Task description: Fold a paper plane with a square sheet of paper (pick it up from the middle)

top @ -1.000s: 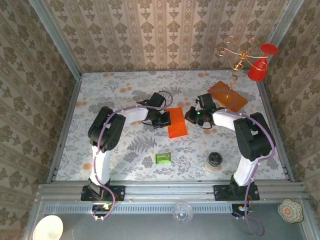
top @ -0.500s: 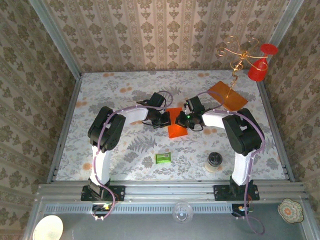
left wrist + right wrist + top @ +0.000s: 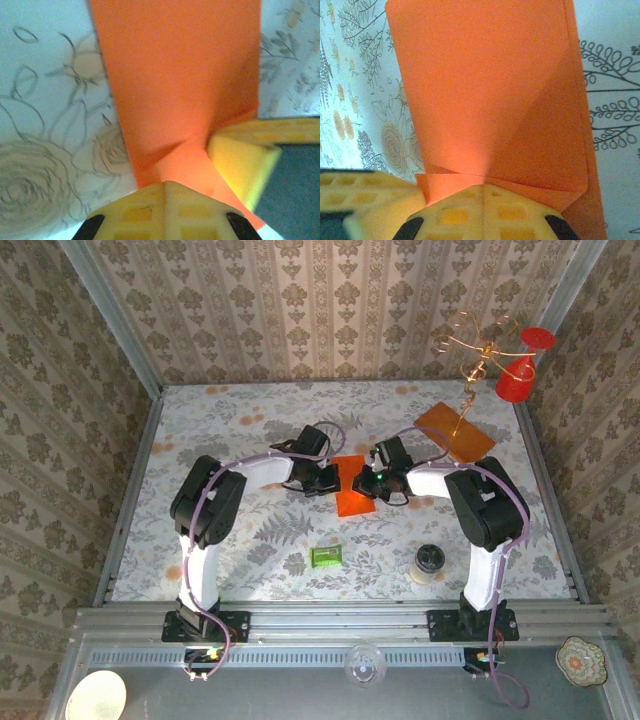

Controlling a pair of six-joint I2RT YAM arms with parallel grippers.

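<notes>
- Orange sheet [image 3: 485, 85], part-folded: left gripper [image 3: 165, 192] and right gripper [image 3: 484, 197] are each shut and pressing on it.
- Best practice: hold the sheet down with one shut gripper while the other presses the crease.

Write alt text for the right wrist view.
The right gripper, shut, presses down on the folded part of an orange paper sheet over the floral table. The left gripper sits at lower left, beside the right one.
</notes>
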